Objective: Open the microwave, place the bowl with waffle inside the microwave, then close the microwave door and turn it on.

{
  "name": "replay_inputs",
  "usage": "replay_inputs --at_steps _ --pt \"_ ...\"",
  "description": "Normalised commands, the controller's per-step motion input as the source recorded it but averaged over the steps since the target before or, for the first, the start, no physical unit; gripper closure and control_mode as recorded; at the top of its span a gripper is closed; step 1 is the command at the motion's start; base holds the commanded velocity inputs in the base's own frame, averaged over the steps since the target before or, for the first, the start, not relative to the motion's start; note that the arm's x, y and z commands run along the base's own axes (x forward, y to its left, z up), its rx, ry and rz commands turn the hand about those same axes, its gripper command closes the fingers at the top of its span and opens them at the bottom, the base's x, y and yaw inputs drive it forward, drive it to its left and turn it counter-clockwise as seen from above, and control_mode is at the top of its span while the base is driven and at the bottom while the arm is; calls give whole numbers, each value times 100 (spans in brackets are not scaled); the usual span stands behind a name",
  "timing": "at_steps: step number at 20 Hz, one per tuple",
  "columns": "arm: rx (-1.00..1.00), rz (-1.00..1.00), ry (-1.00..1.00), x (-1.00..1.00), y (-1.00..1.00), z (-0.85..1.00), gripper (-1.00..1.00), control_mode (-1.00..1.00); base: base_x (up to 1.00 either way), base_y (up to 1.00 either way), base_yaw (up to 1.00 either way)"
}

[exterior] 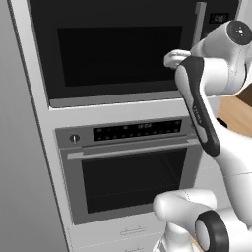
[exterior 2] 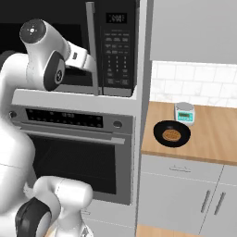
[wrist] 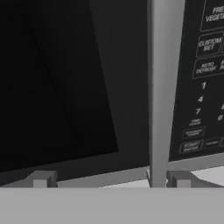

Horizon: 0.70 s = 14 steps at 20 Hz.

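Note:
The microwave (exterior: pixel 118 49) sits built in above the oven, and the microwave door (wrist: pixel 65 78) is closed. Its long grey vertical handle (wrist: pixel 162 87) runs beside the keypad (exterior 2: pixel 115 51). My gripper (wrist: pixel 111 179) is open right in front of the door's lower edge. The handle rises between the two fingertips (wrist: pixel 181 178), close to the right one, and I cannot tell whether it touches. The hand (exterior 2: pixel 81 59) reaches the handle (exterior 2: pixel 92 51) from the left. The black bowl (exterior 2: pixel 171 133) with the orange-brown waffle (exterior 2: pixel 171 135) rests on the wooden counter (exterior 2: pixel 213 139) to the right.
An oven (exterior: pixel 128 172) with a horizontal handle sits below the microwave. A small white and teal kitchen scale stands just behind the bowl. A tiled wall backs the counter, and grey cabinet doors (exterior 2: pixel 185 194) lie under it.

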Motion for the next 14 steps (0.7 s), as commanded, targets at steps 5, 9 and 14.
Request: replay_inputs --at_steps 5,9,14 --pt "0 0 0 28 -15 16 -100 -100 0 0 0" --pt "0 0 0 13 -17 24 -100 -100 0 0 0" --pt "0 0 0 12 -22 15 -100 -100 0 0 0"
